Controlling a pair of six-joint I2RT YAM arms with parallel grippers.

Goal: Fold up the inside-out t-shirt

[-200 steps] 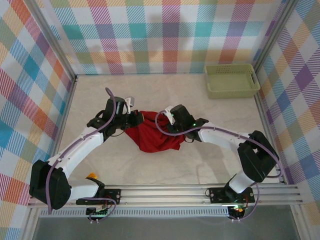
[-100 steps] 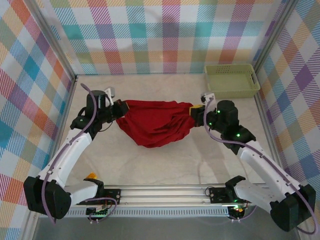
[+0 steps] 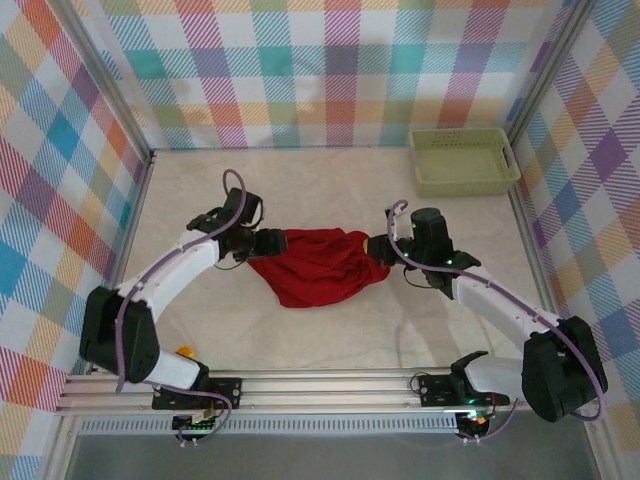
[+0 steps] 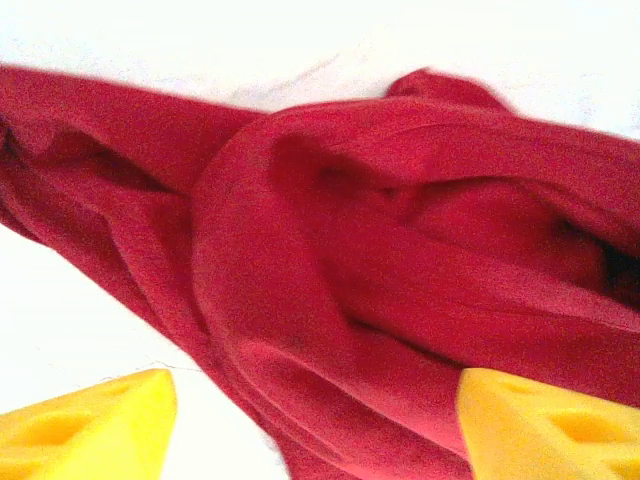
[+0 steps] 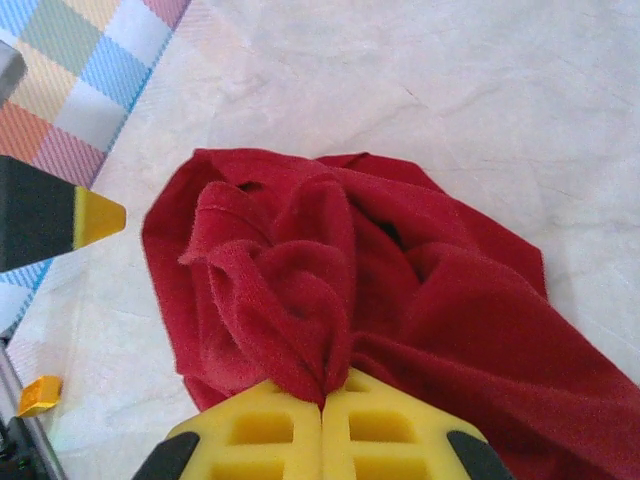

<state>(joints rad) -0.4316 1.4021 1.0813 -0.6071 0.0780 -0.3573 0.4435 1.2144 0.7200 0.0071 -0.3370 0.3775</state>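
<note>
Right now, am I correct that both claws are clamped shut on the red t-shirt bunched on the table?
Not quite: only the right claw is clamped on the red t-shirt. The left wrist view shows the left claw open, its fingers apart; the shirt is bunched on the table.

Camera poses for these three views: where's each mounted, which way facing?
Top external: above and behind the bases, looking down on the pale table; both white arms, deep-red cloth t-shirt and pale green plastic basket show.
Left wrist: on the left arm, facing down at the t-shirt; left gripper open.
Right wrist: on the right arm, angled down across the table; right gripper shut on the t-shirt.
Shared: all three see the t-shirt.
</note>
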